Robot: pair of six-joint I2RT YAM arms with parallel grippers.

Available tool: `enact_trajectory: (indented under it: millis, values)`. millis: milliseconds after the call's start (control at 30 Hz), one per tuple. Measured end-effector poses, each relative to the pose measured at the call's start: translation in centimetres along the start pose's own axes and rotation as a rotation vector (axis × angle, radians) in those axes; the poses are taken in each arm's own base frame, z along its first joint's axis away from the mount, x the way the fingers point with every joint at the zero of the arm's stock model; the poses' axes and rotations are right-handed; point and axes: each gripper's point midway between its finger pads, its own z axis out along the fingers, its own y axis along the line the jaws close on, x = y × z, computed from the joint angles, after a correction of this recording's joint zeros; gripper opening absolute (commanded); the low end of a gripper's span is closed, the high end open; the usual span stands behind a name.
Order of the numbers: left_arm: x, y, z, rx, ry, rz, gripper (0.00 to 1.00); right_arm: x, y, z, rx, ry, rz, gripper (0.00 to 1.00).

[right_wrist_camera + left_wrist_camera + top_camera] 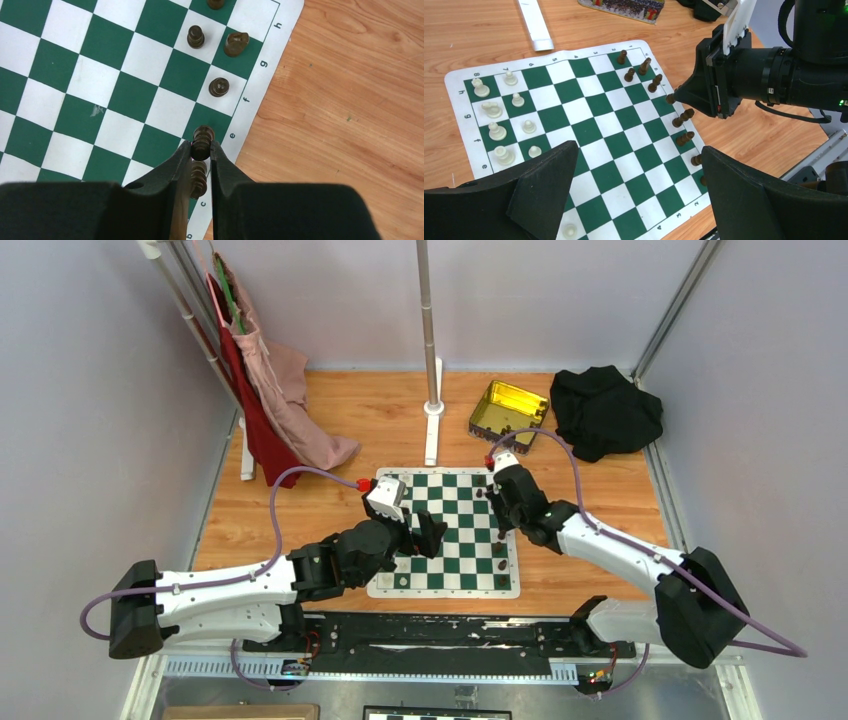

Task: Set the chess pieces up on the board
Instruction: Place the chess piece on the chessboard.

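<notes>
The green and white board lies in the middle of the table. My right gripper is shut on a dark brown chess piece over the edge square by the "e" mark. A second dark piece stands below it, between the fingers. More dark pieces stand along that edge, and they also show in the left wrist view. Cream-white pieces stand on the opposite side. My left gripper is open and empty above the board's near squares.
A gold tin and a black cloth lie at the back right. A metal pole on a white base stands behind the board. Red and pink clothes hang at the back left.
</notes>
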Motion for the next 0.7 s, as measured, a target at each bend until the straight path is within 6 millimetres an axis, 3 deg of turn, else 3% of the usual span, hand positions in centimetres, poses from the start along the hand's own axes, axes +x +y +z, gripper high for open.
enact_trajectory:
  millis: [700]
  values:
    - [0.3, 0.1, 0.2, -0.005, 0.008, 0.007, 1.0, 1.4, -0.3, 1.6, -0.01, 0.027, 0.043, 0.0]
